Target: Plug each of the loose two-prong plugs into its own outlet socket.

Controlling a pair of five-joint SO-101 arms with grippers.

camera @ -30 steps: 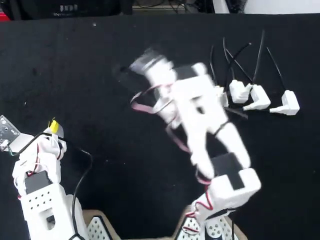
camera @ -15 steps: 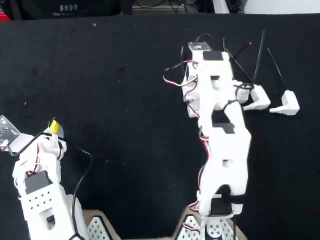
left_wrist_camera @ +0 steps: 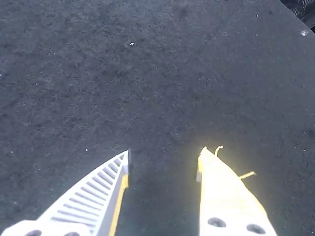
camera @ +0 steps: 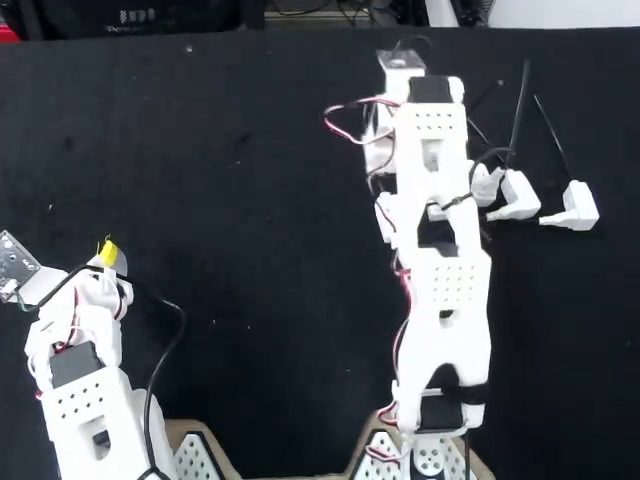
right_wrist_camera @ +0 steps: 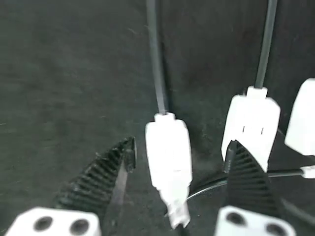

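My plug [right_wrist_camera: 167,152] lies flat on the table [right_wrist_camera: 64,64], its long axis in line with my right gripper [right_wrist_camera: 180,146]. The cord end points away from my wrist and the narrower tip points back toward it. It is a smooth, white, rounded block. A black cord [right_wrist_camera: 155,59] leaves its far end and runs straight on across the table. I cannot tell whether prongs stick out of the near tip.

The plug sits between my 2 black ribbed fingers [right_wrist_camera: 106,177], closer to 1 than the other, and seems to touch neither. Those fingers are spread wide and grip nothing.

Just past my other finger lies the 2nd plug [right_wrist_camera: 251,123], also white and parallel, with 2 short dark marks on its face. The 3rd plug [right_wrist_camera: 302,118] lies beyond that. The 4th plug [camera: 575,205] ends the row in the upper right of the high view, tilted, with its cord running toward the top edge.

My right arm [camera: 440,290] stretches nearly straight from the bottom centre of the high view to the upper middle. My left arm [camera: 75,370] is folded in the lower left corner. My left gripper [left_wrist_camera: 164,155] hangs over the table, fingers parted wide, holding nothing.
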